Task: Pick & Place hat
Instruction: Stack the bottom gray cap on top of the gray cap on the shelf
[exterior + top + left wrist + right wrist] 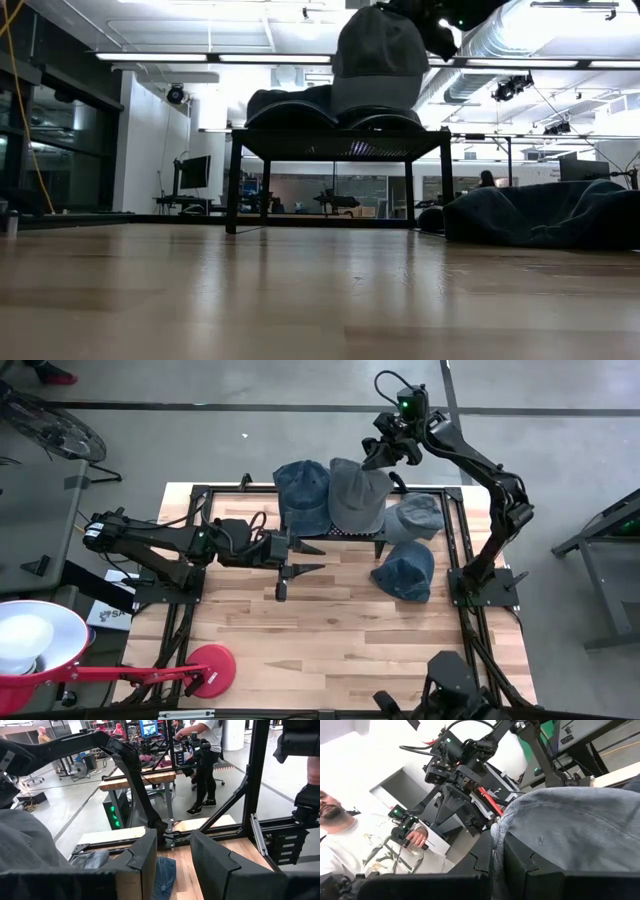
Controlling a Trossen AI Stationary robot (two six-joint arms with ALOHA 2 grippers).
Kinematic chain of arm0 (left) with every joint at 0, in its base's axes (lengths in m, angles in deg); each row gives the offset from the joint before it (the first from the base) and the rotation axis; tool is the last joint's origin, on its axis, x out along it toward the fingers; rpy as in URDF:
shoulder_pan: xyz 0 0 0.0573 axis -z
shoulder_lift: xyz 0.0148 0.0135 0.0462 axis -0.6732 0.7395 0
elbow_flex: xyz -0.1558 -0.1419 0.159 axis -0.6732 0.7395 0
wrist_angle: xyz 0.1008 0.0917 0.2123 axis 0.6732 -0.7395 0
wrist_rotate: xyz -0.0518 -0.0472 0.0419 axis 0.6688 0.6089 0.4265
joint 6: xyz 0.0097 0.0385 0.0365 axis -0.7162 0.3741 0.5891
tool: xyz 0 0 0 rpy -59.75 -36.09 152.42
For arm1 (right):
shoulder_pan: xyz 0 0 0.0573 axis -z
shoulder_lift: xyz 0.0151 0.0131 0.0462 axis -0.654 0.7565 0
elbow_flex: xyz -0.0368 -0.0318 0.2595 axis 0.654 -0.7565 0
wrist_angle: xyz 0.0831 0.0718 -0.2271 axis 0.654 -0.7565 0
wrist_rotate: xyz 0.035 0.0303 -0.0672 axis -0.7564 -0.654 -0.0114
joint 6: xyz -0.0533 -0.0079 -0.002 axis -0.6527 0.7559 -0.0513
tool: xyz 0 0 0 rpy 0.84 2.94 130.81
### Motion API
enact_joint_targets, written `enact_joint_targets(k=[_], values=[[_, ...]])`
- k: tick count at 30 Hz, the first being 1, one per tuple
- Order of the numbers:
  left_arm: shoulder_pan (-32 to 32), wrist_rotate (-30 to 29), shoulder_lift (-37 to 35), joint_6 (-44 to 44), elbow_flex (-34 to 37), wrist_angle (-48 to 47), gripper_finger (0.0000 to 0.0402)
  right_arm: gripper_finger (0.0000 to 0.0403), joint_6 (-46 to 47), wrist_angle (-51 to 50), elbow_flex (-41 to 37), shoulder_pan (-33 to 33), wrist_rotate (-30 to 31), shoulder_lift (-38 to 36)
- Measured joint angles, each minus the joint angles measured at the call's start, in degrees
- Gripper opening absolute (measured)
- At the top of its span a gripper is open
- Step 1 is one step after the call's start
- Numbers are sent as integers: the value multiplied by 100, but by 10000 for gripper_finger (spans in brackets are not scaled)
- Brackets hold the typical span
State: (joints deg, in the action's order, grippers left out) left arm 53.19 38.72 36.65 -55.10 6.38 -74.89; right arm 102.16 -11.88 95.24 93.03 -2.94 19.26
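A grey hat is over the black rack at the table's far middle, with my right gripper shut on its far end. In the low view the grey hat stands tall above the rack top. A dark blue denim hat lies on the rack beside it. Two more hats, a grey-blue one and a blue one, lie on the table to the right. My left gripper stands open near the rack's left side, holding nothing. My right gripper pinches the grey hat's far edge between its two fingers. The fingers come level from the table's far side. The hat stands upright below the hold, its lower part at the rack top; whether it rests there I cannot tell.
A black frame rail borders the table. A red lamp base and white shade sit at the near left. A person in a white shirt and other people are beyond the table. Bare wood lies near the front.
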Motion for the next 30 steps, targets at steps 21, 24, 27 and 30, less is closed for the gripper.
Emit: enact_joint_targets(k=[21,24,27,30], values=[[0,-50,0,17,0,0,117,18,40,-779,0,485,160,3],[0,-50,0,17,0,0,117,18,41,-856,0,487,179,3],[0,-52,0,17,0,0,117,22,49,-861,0,473,180,3],[0,-59,0,16,0,0,117,22,55,-885,0,414,216,3]])
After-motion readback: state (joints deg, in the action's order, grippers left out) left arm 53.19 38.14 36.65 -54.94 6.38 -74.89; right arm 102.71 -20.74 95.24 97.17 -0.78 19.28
